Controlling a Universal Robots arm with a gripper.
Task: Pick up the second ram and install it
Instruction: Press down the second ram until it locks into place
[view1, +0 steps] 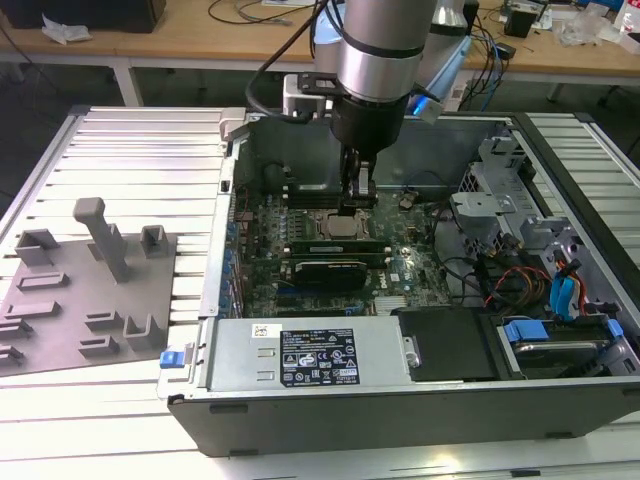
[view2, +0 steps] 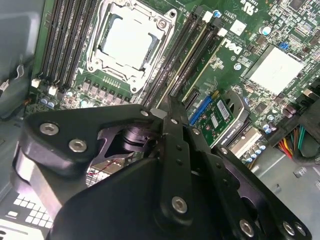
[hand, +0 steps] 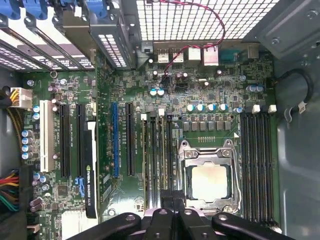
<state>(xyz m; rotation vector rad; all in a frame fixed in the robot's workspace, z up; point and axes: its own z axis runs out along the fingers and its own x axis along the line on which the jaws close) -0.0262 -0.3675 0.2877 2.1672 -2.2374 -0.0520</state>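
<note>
Black gripper (view1: 357, 203), seemingly clenched with nothing between, hovers beside CPU socket (hand: 208, 177), above memory slots (hand: 159, 160).

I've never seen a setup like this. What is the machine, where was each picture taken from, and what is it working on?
The silver and black jointed robot arm reaches down into an open grey desktop computer case lying on a slatted metal table. The exterior view looks from outside at the whole scene. Both wrist views come from cameras riding on the arm, looking down past its black tool at the green motherboard. There you see the square silver CPU socket and long black memory slots beside it. The tool's tip sits just above the slots next to the socket. A grey moulded parts tray lies on the exterior view's left.
</note>
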